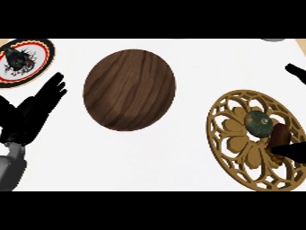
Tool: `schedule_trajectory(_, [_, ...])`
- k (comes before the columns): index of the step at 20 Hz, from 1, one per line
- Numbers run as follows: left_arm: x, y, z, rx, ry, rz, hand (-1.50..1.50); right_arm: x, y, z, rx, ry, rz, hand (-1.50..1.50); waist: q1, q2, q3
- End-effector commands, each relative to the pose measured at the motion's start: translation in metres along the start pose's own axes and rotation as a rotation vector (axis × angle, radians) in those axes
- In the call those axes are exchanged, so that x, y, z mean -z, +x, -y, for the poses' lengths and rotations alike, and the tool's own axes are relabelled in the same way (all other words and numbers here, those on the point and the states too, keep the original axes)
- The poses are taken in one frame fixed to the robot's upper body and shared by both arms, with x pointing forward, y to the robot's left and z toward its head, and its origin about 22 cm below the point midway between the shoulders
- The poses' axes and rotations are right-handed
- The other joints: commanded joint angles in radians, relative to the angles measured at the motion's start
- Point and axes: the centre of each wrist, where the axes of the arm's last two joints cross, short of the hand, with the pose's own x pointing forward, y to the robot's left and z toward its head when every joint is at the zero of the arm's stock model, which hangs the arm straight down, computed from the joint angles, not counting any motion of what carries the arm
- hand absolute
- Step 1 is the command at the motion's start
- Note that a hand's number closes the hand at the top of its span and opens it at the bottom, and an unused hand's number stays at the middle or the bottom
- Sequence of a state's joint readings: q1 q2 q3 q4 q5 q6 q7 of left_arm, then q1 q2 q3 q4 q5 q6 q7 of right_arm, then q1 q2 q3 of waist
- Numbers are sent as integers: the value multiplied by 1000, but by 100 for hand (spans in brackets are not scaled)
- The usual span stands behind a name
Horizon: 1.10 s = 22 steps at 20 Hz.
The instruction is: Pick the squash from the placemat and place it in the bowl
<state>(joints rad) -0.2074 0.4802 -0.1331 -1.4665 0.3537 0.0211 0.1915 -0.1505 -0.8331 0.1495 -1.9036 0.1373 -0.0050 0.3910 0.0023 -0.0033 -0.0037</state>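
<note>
Right hand [299, 150] lying open beside squash [268, 128] on placemat [234, 134] — holding nothing; left hand [24, 112] resting open at left edge

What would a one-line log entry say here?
right hand: open, at squash | squash: on placemat | bowl: empty | left hand: resting open

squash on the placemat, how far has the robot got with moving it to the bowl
Nothing is done yet: the squash lies on the gold placemat, and the wooden bowl holds nothing. In hand: the right hand is at the squash, fingers beside it, not visibly gripping. The left hand rests open. Left: grasp, lift, carry, release.
</note>
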Motion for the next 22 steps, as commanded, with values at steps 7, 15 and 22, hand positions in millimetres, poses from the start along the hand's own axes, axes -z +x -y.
schedule_trajectory(7, [4, 6, 5, -8, -8, -7, 0, 30, 71, 21, -214, 242, -139, -150, 14, 4, 2])
schedule_trajectory(15, [-1, 17, -5, 1, 4, 1, 0, 48, 85, 4, -339, 367, -279, -150, 10, 2, 3])
schedule_trajectory(22, [-5, 12, -4, 1, 1, -9, 0, 54, 70, 4, -353, 383, -318, -150, 4, 2, 4])
